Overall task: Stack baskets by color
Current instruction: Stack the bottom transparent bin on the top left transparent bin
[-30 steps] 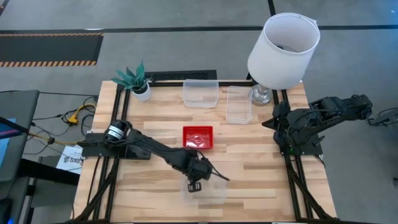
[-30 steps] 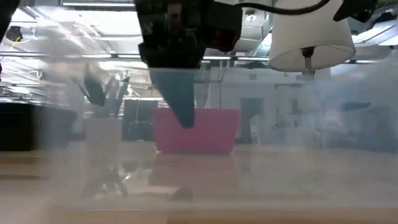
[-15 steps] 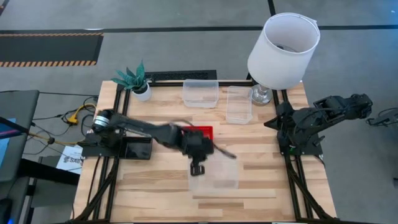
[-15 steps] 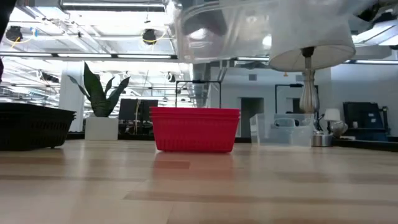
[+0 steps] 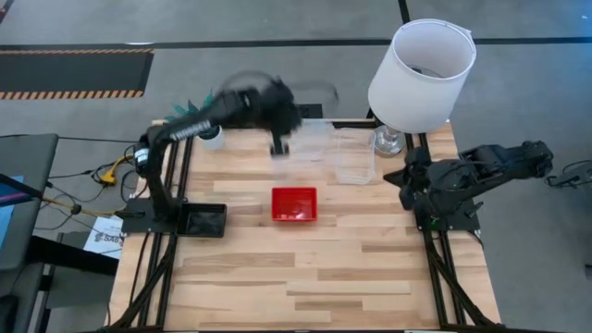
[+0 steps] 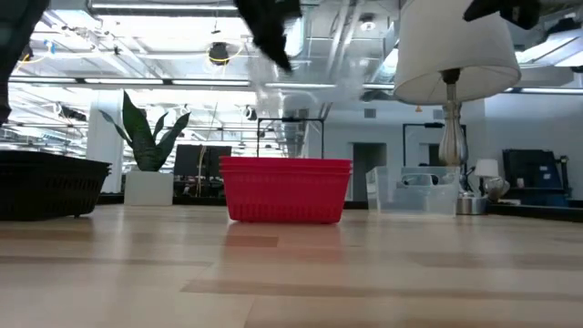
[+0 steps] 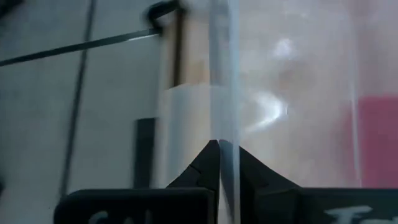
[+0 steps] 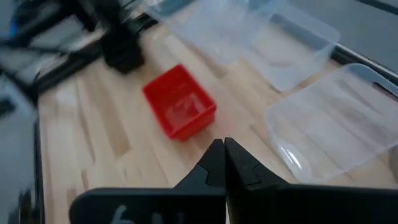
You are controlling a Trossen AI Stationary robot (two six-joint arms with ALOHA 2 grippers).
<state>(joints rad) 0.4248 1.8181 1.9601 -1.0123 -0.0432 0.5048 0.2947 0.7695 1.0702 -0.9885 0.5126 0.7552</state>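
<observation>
My left gripper (image 5: pixel 277 141) is high over the table's far edge, blurred, and shut on a clear basket (image 5: pixel 310 137). That basket hangs above another clear basket (image 8: pixel 298 37) standing on its base at the far edge. A further clear basket (image 5: pixel 355 155) stands to its right. The red baskets (image 5: pixel 294 203) sit stacked at mid-table. Black baskets (image 5: pixel 204 220) sit at the left edge. My right gripper (image 8: pixel 221 148) waits shut and empty at the table's right side. My left gripper pinches a thin clear wall of the basket (image 7: pixel 225 118) between its two fingers; the wall runs straight out from between the fingertips (image 7: pixel 208 158). The fingers slant downward. The basket is lifted clear of the table, as the low view shows (image 6: pixel 314 64).
A white lamp (image 5: pixel 422 74) stands at the far right corner, a small potted plant (image 5: pixel 199 118) at the far left. Bare wood lies along the near half of the table (image 5: pixel 305 277).
My left gripper, shut on the clear basket, has risen from the near middle of the table and swung fast past the red baskets toward the far edge, turning as it went. The basket has been lifted clear and now hangs over the clear basket there.
</observation>
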